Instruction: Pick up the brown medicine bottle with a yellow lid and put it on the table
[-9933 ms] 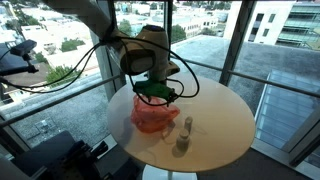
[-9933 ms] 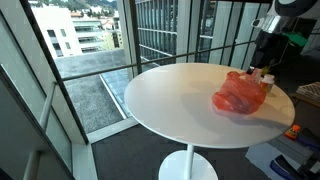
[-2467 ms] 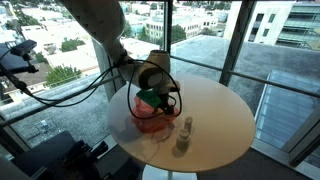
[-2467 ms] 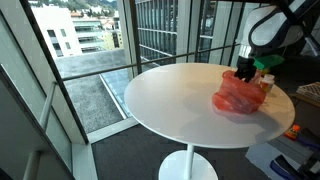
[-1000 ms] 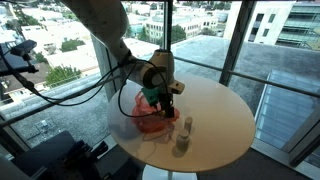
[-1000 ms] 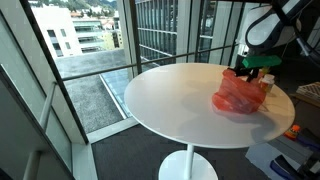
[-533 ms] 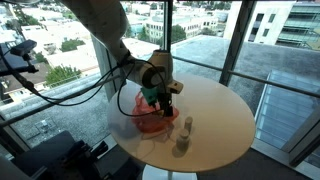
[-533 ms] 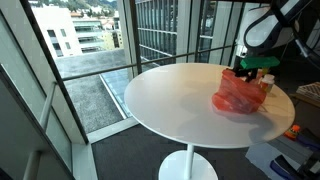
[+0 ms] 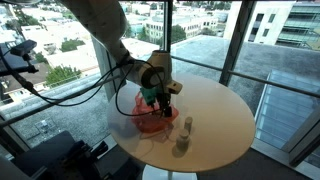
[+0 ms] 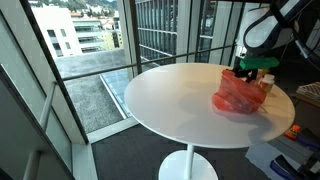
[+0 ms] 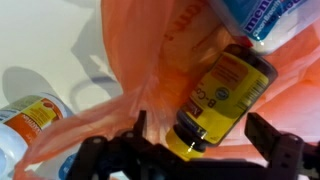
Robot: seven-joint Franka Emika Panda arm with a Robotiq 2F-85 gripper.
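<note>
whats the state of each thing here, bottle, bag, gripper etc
brown medicine bottle: lying in the bag, yellow lid on, not gripped
bag: resting on the table, mouth open
gripper: open, fingers on either side of the bottle's lid end
pale bottle: upright on the table beside the bag

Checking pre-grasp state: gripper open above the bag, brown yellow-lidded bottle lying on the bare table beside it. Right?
One error: the brown medicine bottle lies in the red-pink bag, not on the bare table, as the wrist view shows. The gripper is open above the bag, as stated.
</note>
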